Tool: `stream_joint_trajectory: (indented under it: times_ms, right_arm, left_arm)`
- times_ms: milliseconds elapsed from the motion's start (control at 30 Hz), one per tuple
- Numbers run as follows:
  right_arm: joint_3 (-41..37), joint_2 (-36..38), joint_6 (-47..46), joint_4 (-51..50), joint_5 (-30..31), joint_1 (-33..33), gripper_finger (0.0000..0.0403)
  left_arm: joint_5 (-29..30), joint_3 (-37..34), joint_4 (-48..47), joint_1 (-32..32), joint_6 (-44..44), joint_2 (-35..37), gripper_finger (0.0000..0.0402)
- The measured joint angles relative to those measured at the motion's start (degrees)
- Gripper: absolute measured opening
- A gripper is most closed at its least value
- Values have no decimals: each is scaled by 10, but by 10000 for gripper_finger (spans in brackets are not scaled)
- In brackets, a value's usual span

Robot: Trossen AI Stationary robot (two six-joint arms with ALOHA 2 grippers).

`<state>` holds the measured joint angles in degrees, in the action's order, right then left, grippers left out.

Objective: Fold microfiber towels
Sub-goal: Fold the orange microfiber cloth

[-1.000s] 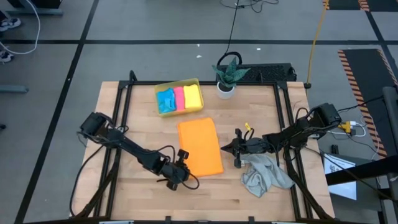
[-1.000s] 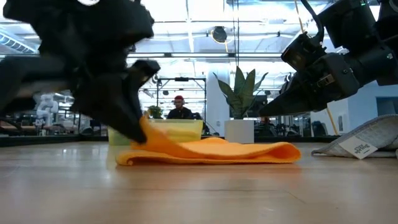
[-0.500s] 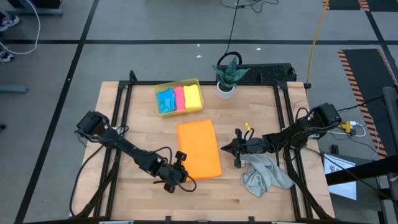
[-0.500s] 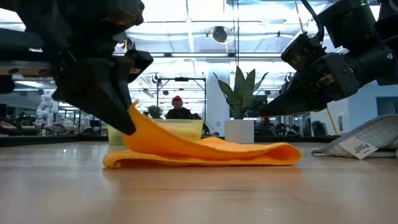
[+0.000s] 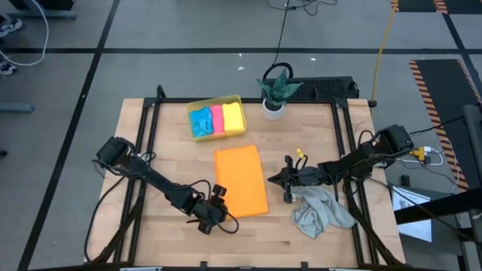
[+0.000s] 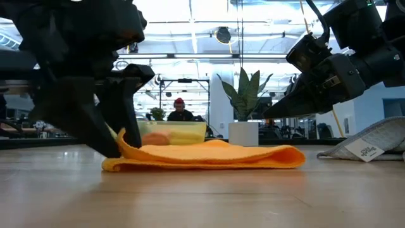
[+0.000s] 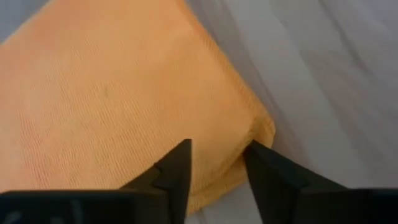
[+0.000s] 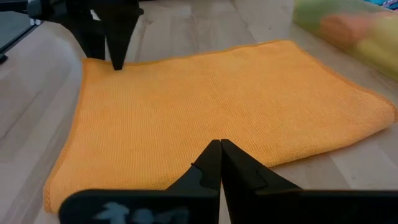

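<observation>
The orange towel (image 5: 241,179) lies folded flat at the table's middle. My left gripper (image 5: 217,205) stands open at the towel's near left corner (image 6: 121,138). That corner sticks up a little between the two fingers. My right gripper (image 5: 269,181) hangs shut just above the towel's right edge (image 8: 261,163) and touches nothing. A light grey towel (image 5: 320,212) lies crumpled on the table at the near right. Blue, pink and yellow towels (image 5: 217,119) lie folded side by side in the yellow tray (image 5: 213,102). My left gripper's open fingers (image 7: 177,163) stand on either side of the orange towel's near left corner (image 7: 219,163), slanting down from the near left. The corner rests on the table, bunched between them. Whether the fingers touch the cloth, I cannot tell.
A potted plant (image 5: 274,92) stands at the far edge, right of the tray. Bare wood lies along the near edge (image 5: 248,237) and at the far right (image 5: 316,128). A person (image 6: 182,111) sits in the room beyond the table.
My left gripper drew the orange towel's raised near left corner a little toward the table's left edge, lowered it, then opened and let go. The corner has sunk onto the table, and the rest of the towel has stayed in place.
</observation>
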<state>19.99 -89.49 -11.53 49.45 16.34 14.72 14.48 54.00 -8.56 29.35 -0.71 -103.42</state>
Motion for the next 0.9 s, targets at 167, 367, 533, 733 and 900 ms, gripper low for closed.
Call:
stream_joint_trajectory:
  times_ms: [167,367,533,733,900]
  right_arm:
    - [0,0,-20,0,-2,0,0]
    - [22,-21,-28,1,-50,3,0]
    - [85,-94,-16,1,-61,4,0]
    - [139,-173,-11,0,-58,-18,0]
    - [141,-183,-13,-14,-57,-34,0]
  left_arm:
    - [-1,0,-49,0,34,11,198]
    - [-1,0,-57,0,60,59,206]
    - [-1,0,-42,-4,60,91,180]
    - [-35,1,-7,-24,58,54,131]
    - [-45,0,-23,-34,68,-3,98]
